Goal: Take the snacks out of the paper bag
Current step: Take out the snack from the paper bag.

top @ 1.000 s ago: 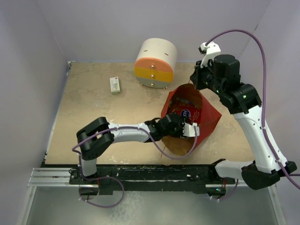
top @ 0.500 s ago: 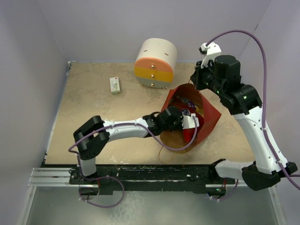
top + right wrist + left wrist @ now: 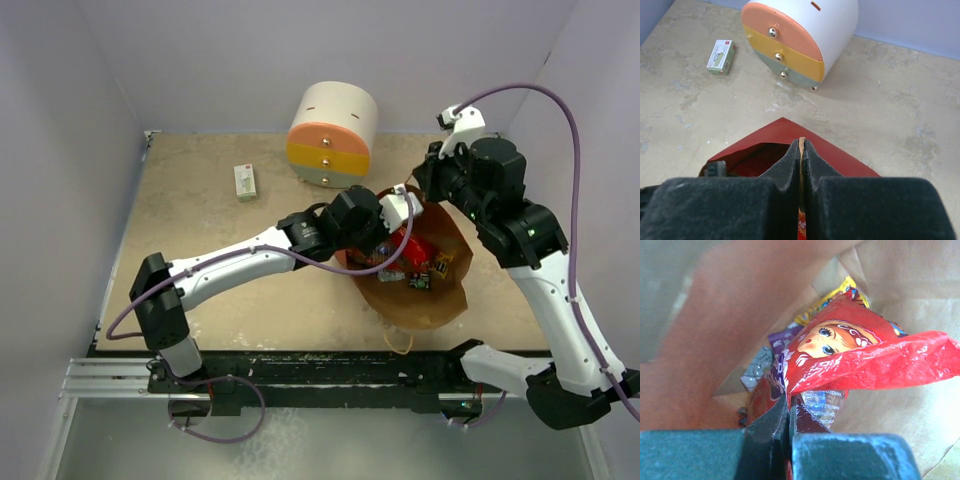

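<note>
Overhead view: my left arm (image 3: 240, 265) stretches from the lower left to centre. The left gripper (image 3: 400, 213) is at the mouth of the paper bag (image 3: 425, 305), which lies open right of centre, brown kraft inside. My right arm (image 3: 545, 270) bends high, with the right gripper (image 3: 428, 183) at the bag's upper rim.

Left wrist view: the jaws are pressed together on the crinkly red chip bag (image 3: 855, 355). A yellow wrapper (image 3: 827, 302) and a silver wrapper (image 3: 756, 372) lie behind it, inside the bag.

Right wrist view: the padded jaws are closed tight on the bag's thin cord handle.
</note>
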Controlling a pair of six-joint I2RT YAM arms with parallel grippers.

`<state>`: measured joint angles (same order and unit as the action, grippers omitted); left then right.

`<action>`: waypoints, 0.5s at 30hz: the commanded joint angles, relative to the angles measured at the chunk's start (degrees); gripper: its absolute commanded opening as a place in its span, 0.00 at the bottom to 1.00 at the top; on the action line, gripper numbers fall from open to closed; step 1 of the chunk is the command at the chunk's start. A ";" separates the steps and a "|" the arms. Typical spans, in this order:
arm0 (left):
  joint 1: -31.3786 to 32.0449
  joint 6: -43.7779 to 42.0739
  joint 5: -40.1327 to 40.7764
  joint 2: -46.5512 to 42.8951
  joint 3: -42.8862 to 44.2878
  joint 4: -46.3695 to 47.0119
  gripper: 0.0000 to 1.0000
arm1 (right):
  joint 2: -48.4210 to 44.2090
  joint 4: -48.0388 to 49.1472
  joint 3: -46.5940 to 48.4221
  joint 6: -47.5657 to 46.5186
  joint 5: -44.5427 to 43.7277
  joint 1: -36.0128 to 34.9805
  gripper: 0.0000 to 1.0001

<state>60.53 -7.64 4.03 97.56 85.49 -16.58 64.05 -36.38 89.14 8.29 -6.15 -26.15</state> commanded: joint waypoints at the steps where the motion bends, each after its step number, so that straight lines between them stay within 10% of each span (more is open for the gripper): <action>1: -0.79 6.17 1.07 -7.18 10.55 0.50 0.00 | -2.09 7.80 0.16 0.32 -1.23 0.05 0.02; 15: -1.81 12.62 0.26 -9.56 33.13 -14.63 0.00 | -3.36 10.63 -2.04 0.87 -0.70 0.05 0.01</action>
<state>59.20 1.72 3.44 93.06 109.56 -35.77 62.94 -32.21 86.54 8.88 -6.35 -26.20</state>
